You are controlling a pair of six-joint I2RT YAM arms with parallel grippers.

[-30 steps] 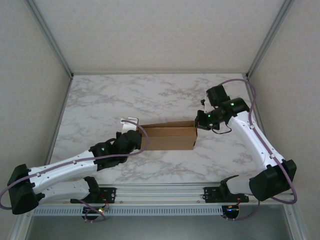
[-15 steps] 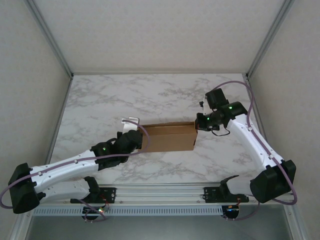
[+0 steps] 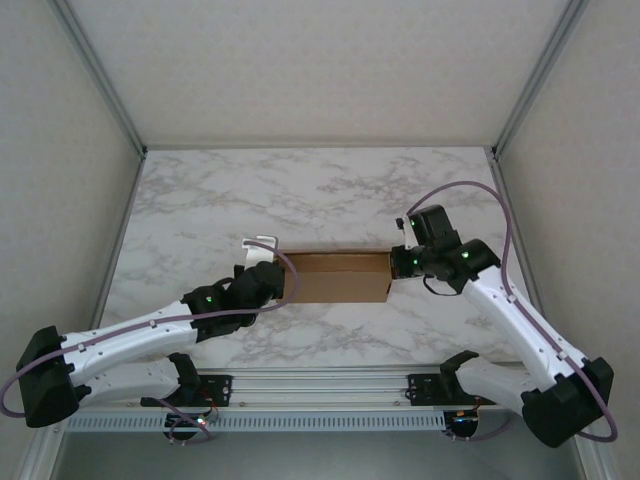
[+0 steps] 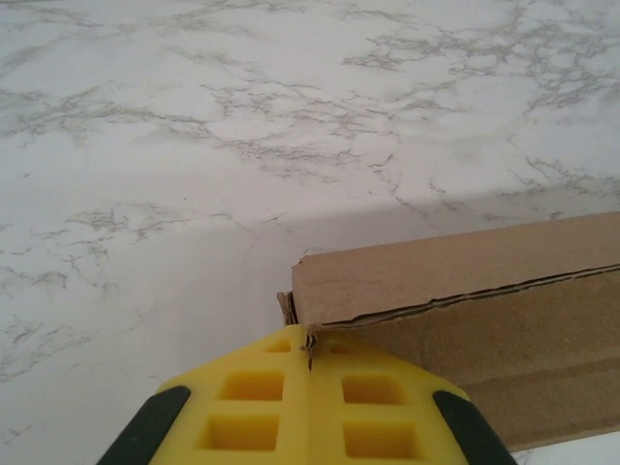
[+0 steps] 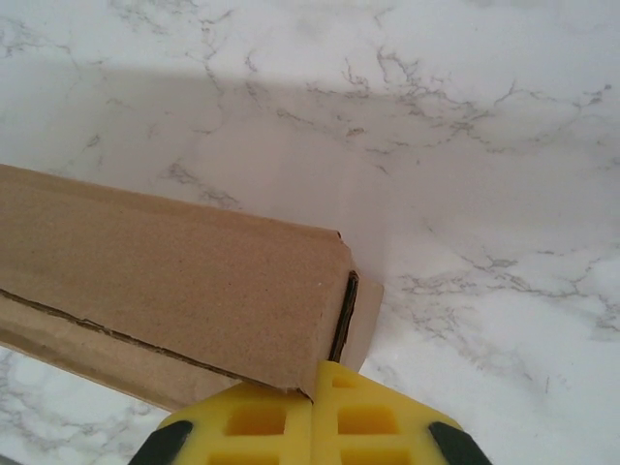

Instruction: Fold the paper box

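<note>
1. Centrally, the paper box lies on the marble-patterned counter as a long, low, folded brown form. It runs from left to right between the two arms.
2. Left end effector: closed, its yellow jaws pressed together with a thin cardboard edge between them. The tips meet the upper corner of the box's left end.
3. Right end effector: likewise closed, jaws together and empty. The tips touch the lower edge of the box's right end, just beside a narrow dark slit where the end panel is tucked.
4. Both wrist views show a thin, slightly ragged seam running along the box's long side, where one cardboard layer overlaps another.
</note>
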